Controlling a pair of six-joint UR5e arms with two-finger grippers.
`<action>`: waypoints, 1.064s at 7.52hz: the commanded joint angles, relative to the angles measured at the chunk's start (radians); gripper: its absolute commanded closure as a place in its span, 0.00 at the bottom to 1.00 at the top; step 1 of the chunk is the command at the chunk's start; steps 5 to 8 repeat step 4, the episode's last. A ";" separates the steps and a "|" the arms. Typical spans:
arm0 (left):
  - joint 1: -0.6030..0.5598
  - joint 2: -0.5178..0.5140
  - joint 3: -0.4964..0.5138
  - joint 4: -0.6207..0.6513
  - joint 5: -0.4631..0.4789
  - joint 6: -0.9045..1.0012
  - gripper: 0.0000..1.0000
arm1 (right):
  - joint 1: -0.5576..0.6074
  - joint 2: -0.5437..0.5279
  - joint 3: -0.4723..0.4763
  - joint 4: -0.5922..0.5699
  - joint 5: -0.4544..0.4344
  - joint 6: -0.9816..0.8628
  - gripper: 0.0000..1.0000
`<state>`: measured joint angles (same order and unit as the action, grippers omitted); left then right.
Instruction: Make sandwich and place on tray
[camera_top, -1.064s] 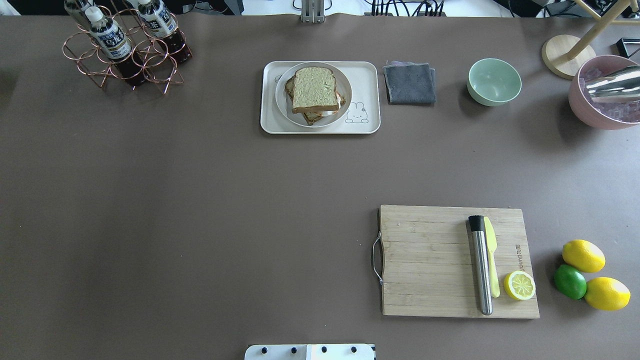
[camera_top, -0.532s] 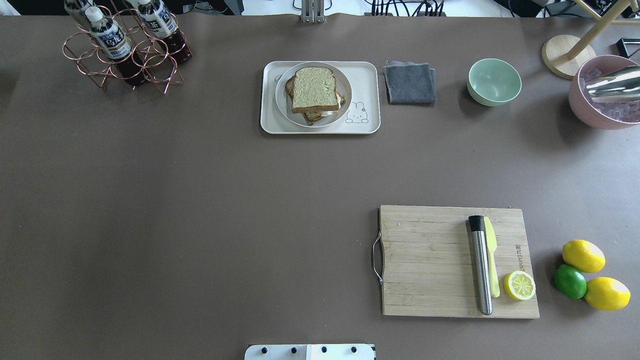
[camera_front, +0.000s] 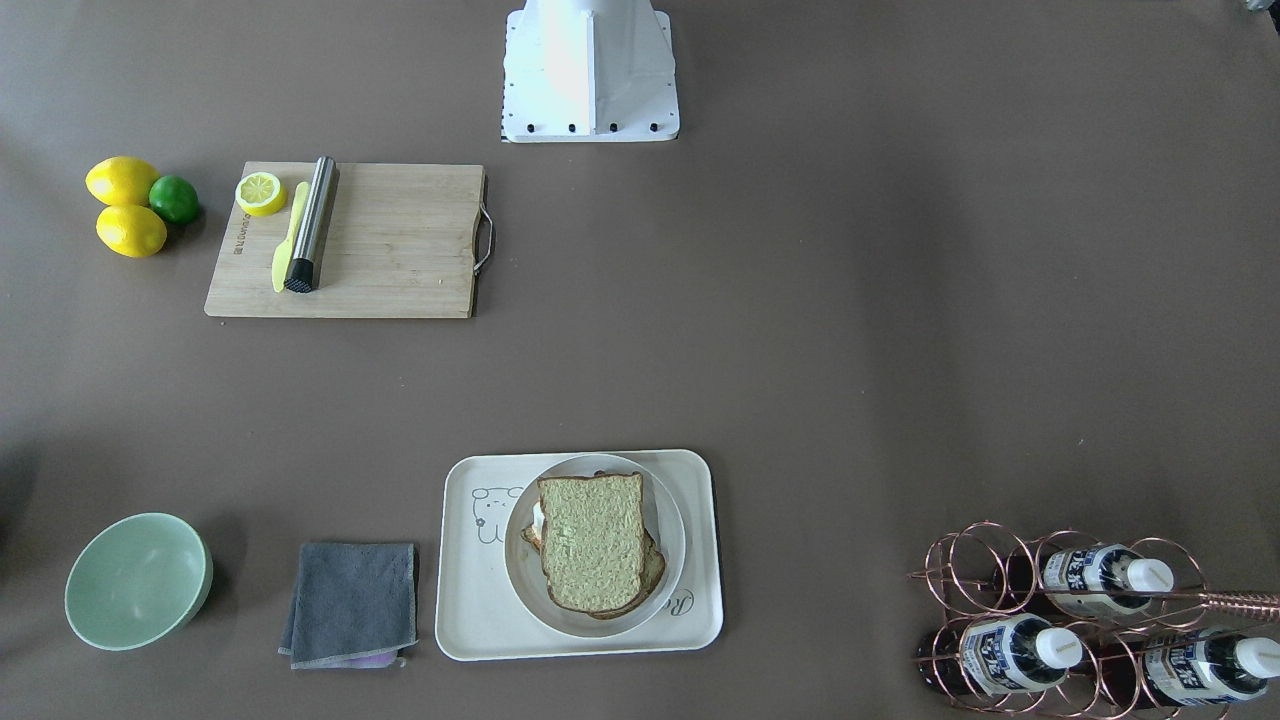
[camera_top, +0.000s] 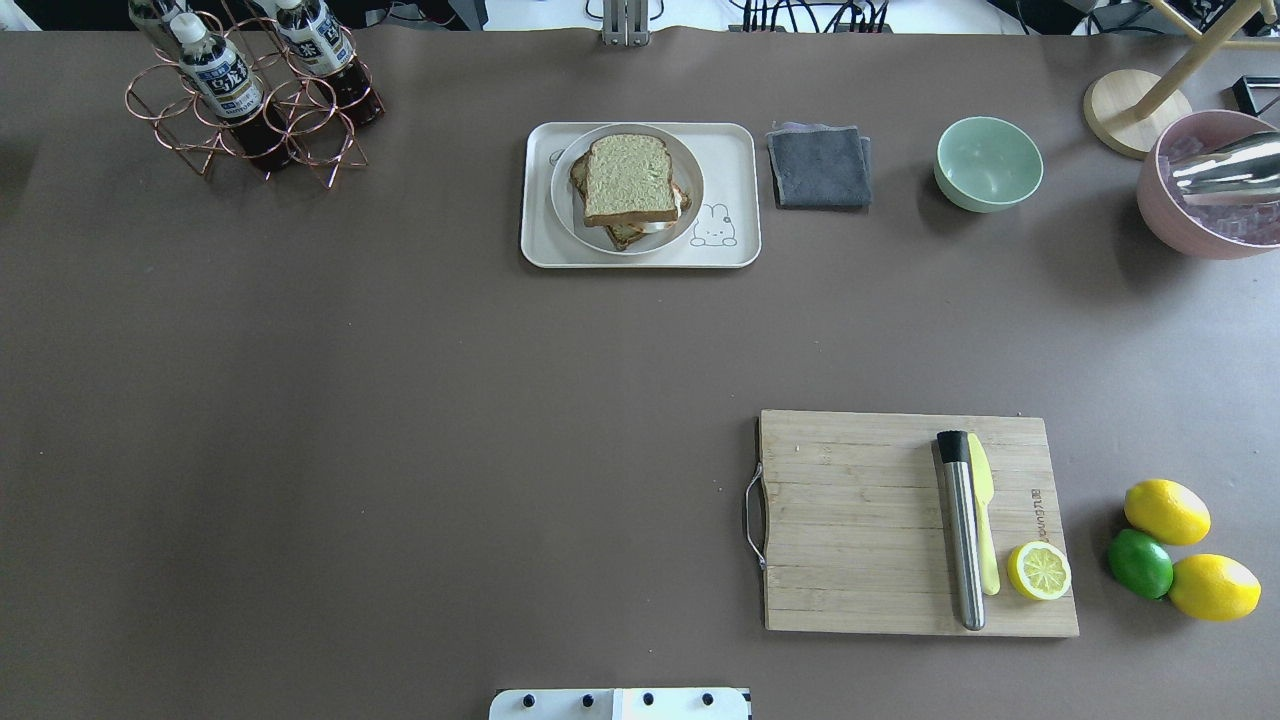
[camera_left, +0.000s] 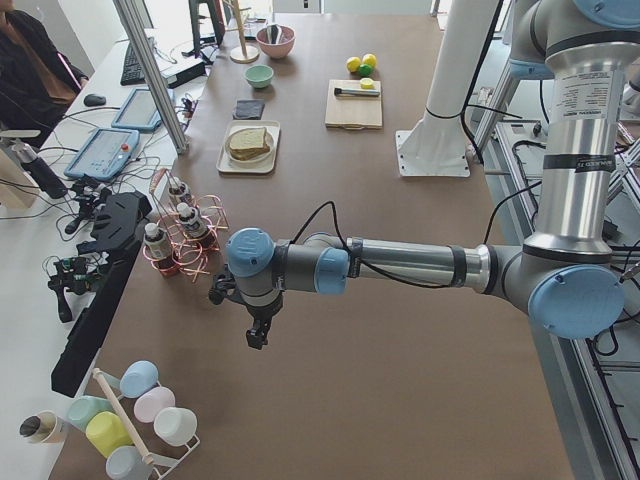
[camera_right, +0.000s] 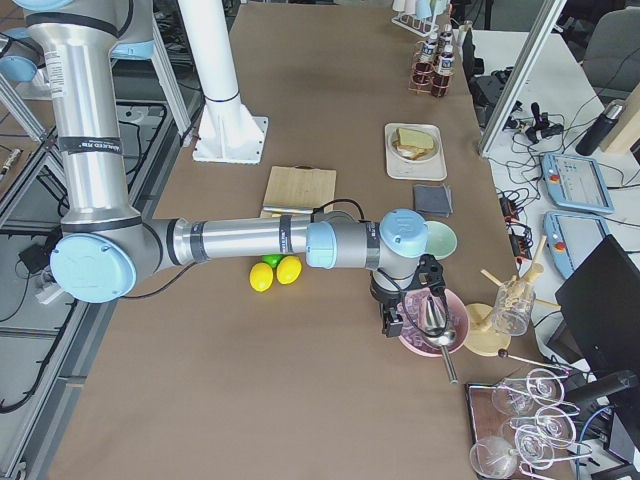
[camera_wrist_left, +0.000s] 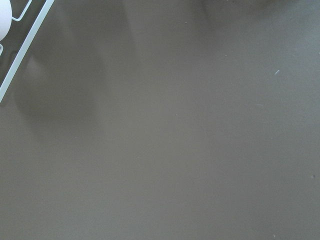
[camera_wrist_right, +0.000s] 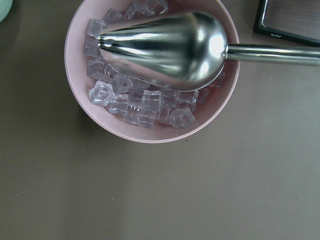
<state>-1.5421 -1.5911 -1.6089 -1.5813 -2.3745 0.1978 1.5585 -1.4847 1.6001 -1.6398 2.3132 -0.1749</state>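
A brown table (camera_top: 400, 400) fills the overhead view; at its upper centre lies the tray (camera_top: 738, 150), and on it a round white plate (camera_top: 694, 195) carries the sandwich (camera_top: 628, 180), its top slice askew over the lower one; just right of the tray is a folded grey cloth (camera_top: 820, 167), then a green bowl (camera_top: 988, 163); a bamboo cutting board (camera_top: 850, 520) sits at lower right.

In the left side view the left gripper (camera_left: 258, 335) hangs over bare table at lower left of the frame, well apart from the tray; whether it is parted or closed cannot be told.

In the right side view the right gripper (camera_right: 398, 322) hovers above a pink bowl (camera_wrist_right: 155, 136) of ice cubes (camera_wrist_right: 135, 107) with a metal scoop (camera_wrist_right: 170, 50) lying in it; its state likewise cannot be judged.
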 joint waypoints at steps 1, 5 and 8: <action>0.000 0.000 0.000 0.000 -0.002 0.000 0.02 | 0.000 -0.003 0.000 0.000 0.000 0.000 0.00; 0.000 -0.001 -0.002 0.000 -0.002 0.000 0.02 | 0.000 -0.005 -0.005 0.000 0.000 0.000 0.00; 0.000 -0.001 -0.002 0.000 -0.002 0.000 0.02 | 0.000 -0.005 -0.005 0.000 0.000 0.000 0.00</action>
